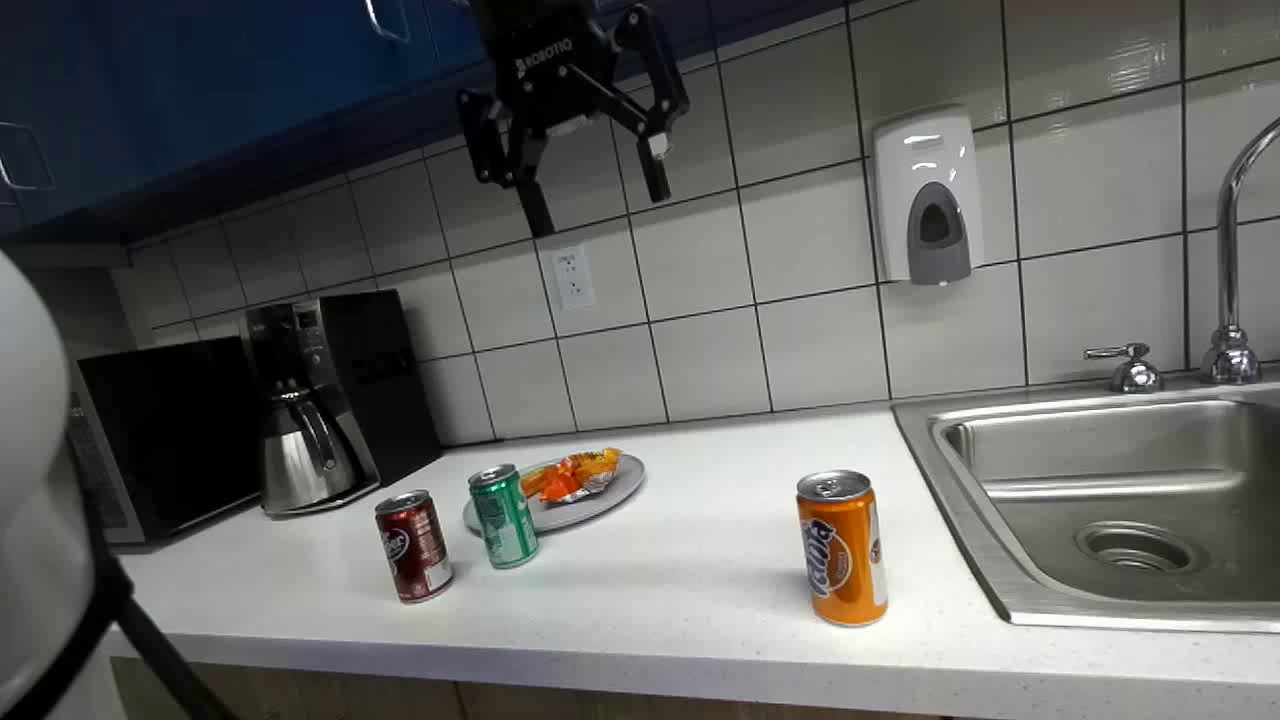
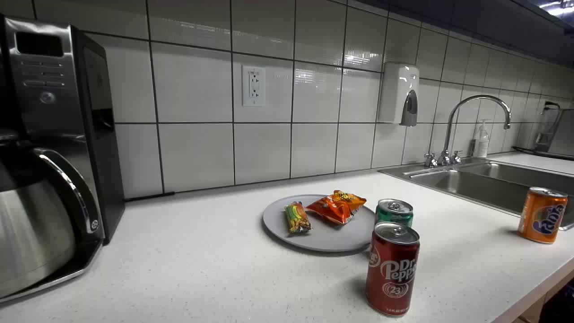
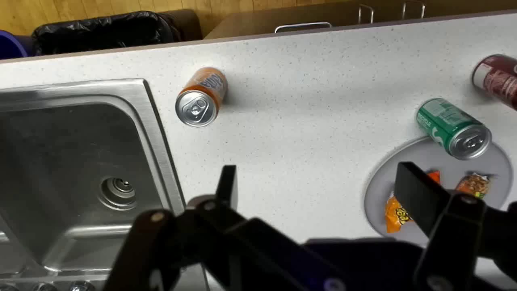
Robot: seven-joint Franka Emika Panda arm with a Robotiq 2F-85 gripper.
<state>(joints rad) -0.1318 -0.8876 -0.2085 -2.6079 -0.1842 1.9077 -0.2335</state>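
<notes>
My gripper (image 1: 598, 200) is open and empty, high above the counter; it also shows in the wrist view (image 3: 317, 171) but not in the remaining exterior view. An orange Fanta can (image 1: 843, 548) stands upright near the sink. A dark red Dr Pepper can (image 2: 393, 269) and a green can (image 3: 454, 127) stand upright close together by a round grey plate (image 2: 278, 224). On the plate lie an orange snack packet (image 2: 336, 207) and a small wrapped snack (image 2: 297, 218). In the wrist view one finger partly hides the orange packet. The gripper touches nothing.
A steel sink (image 1: 960, 530) with a tall faucet (image 1: 1232, 250) is beside the Fanta can. A coffee maker (image 1: 370, 380) with a steel carafe (image 1: 300, 455) stands at the opposite end. A soap dispenser (image 1: 925, 195) hangs on the tiled wall. Blue cabinets (image 1: 200, 90) overhang the counter.
</notes>
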